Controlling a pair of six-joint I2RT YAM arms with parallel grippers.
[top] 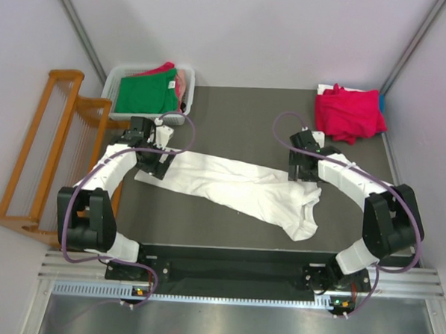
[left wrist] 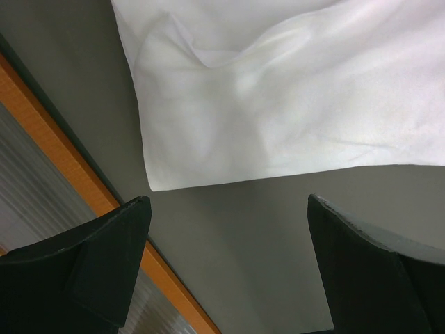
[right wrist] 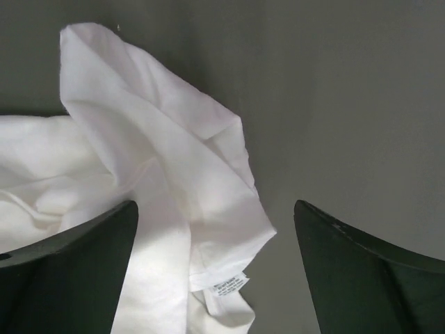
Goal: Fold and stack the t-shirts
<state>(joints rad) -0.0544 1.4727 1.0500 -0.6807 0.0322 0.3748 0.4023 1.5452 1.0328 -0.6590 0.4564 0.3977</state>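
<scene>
The top camera looks steeply down on the whole table [top: 240, 123]; both wrist cameras point down, close over the white shirt [top: 237, 184], apparently at opposite ends.

Mostly hidden under the green t-shirt [top: 146, 94] in the far left basket [top: 190, 90]: red t-shirts [top: 163, 68], number impossible to tell.

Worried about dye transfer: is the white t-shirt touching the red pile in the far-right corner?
Apart. The top view shows bare dark table between the white t-shirt and the red pile.
</scene>
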